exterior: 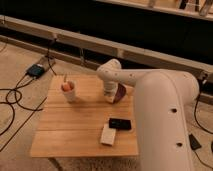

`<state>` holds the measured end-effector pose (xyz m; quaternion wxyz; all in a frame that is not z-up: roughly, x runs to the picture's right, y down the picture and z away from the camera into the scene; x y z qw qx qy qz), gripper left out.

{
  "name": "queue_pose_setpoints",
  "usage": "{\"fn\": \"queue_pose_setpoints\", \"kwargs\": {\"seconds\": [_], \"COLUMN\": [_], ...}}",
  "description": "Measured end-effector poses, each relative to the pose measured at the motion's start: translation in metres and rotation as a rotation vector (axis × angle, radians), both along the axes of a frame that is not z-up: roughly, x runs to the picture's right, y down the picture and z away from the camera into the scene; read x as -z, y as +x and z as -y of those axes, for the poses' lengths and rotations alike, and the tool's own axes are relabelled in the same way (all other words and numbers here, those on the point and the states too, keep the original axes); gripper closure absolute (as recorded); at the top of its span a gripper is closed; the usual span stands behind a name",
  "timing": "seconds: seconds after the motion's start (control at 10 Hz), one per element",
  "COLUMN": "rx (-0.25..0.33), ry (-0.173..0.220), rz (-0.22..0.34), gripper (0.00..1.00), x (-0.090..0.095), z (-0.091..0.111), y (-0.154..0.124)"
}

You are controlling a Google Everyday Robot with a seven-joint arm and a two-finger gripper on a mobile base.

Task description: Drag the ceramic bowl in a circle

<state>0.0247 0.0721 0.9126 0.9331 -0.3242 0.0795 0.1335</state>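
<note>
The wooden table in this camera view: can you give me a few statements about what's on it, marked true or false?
1. The gripper is low over the table, right at the ceramic bowl. True.
2. The white cup is empty. False: an orange thing sits in it.
3. The black flat object lies nearer the table's front edge than the bowl. True.
4. The bowl rests on the white flat object. False: it stands on the table, apart from it.

A white robot arm (150, 85) reaches down, its tool (109, 95) at the small glossy maroon ceramic bowl (121, 93) — on a pale wooden tabletop (75, 130), white cup (69, 92) nearby.
</note>
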Motion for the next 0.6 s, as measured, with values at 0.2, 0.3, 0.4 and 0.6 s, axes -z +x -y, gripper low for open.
{"fn": "queue_pose_setpoints", "kwargs": {"seconds": [0.2,0.3,0.4,0.6], "rx": [0.044,0.063,0.093,0.148], "ry": [-0.002,-0.005,-0.009,-0.023], "rz": [0.037,0.057,0.086,0.131], "gripper": [1.00,1.00,1.00,1.00], "x": [-0.002,0.000,0.006,0.019], "z": [0.007,0.008,0.008,-0.002], "y": [-0.023,-0.034,-0.047,-0.065]}}
